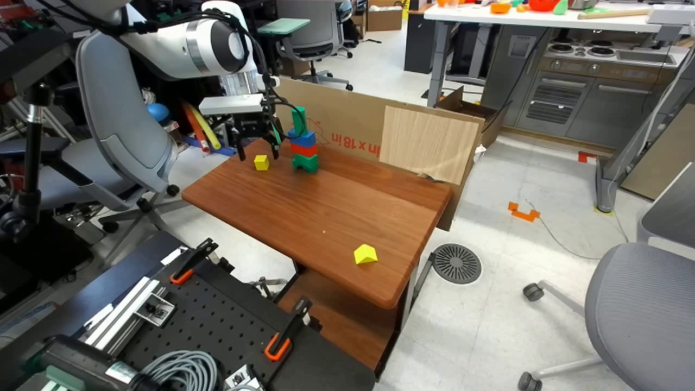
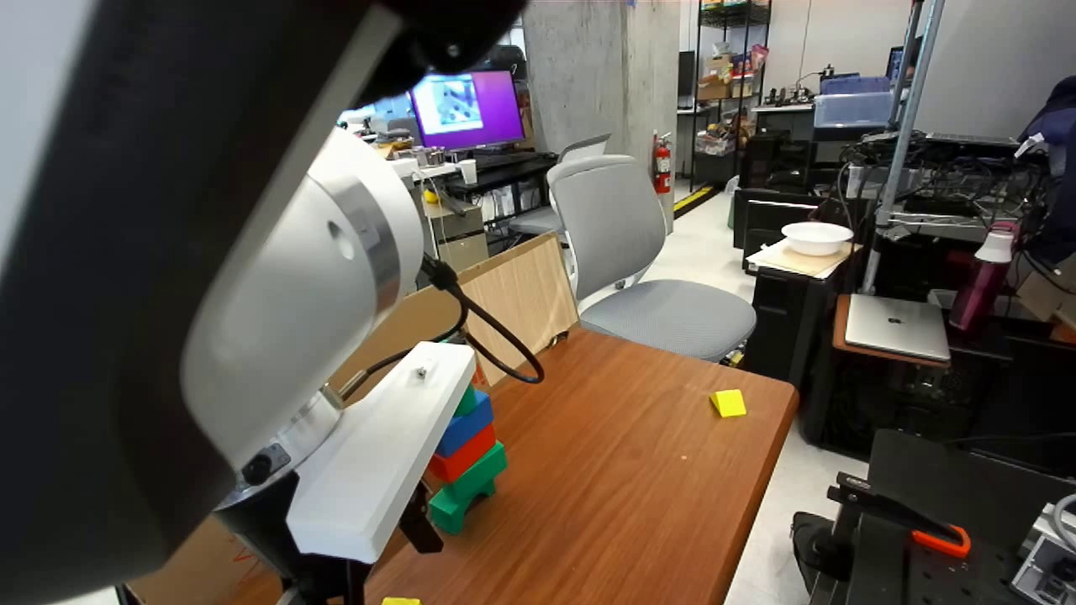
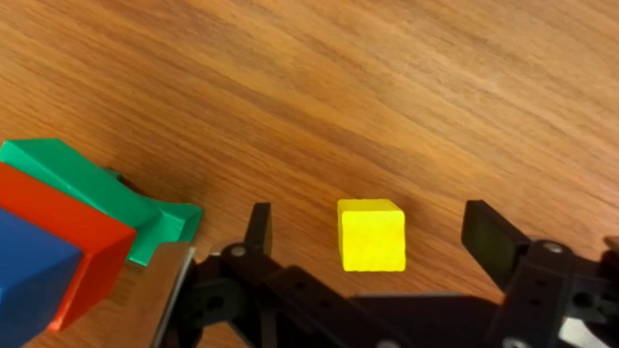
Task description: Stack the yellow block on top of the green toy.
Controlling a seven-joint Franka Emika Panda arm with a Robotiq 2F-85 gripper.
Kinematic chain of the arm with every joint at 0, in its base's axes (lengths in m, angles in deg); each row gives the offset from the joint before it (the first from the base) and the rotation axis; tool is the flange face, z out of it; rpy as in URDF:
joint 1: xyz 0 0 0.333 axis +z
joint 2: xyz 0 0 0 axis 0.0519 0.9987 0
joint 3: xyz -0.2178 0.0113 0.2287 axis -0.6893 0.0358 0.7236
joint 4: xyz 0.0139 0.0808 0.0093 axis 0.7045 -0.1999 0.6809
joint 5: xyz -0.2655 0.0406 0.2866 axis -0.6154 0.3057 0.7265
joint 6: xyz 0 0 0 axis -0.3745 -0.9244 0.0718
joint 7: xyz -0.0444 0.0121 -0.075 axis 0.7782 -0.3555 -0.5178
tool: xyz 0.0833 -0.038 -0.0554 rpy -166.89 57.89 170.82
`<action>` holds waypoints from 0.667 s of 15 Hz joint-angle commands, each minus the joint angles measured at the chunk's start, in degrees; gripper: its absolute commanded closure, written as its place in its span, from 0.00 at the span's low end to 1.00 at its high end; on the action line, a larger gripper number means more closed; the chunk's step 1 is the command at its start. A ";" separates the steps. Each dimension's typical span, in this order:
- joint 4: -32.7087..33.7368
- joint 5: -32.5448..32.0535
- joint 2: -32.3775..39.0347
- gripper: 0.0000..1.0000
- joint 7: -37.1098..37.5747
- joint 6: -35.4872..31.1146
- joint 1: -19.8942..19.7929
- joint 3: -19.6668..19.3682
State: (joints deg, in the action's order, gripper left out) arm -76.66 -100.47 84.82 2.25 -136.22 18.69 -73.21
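The arm (image 1: pixel 176 50) holds its end effector (image 1: pixel 259 155) pointing down, spread wide above the yellow block (image 3: pixel 373 240).

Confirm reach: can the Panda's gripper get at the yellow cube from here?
Probably yes: the gripper hovers open above the yellow cube, which shows between the fingers in the wrist view, with a gap each side. Clearance from the stacked tower alongside is hard to judge.

Rounded white arm (image 1: pixel 165 53), silver-grey band (image 1: pixel 196 50), black cables (image 1: pixel 144 26), black pincer (image 3: pixel 370 224) with round grey screws (image 3: pixel 552 247).
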 commanded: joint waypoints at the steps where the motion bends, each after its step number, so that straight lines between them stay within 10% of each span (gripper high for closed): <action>1: 1.78 -0.49 1.33 0.19 1.33 0.56 0.69 -1.18; 10: 1.33 -0.53 2.31 0.88 1.80 0.19 0.55 -1.85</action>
State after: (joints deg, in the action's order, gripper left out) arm -76.64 -100.47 85.93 3.15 -136.22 18.67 -74.44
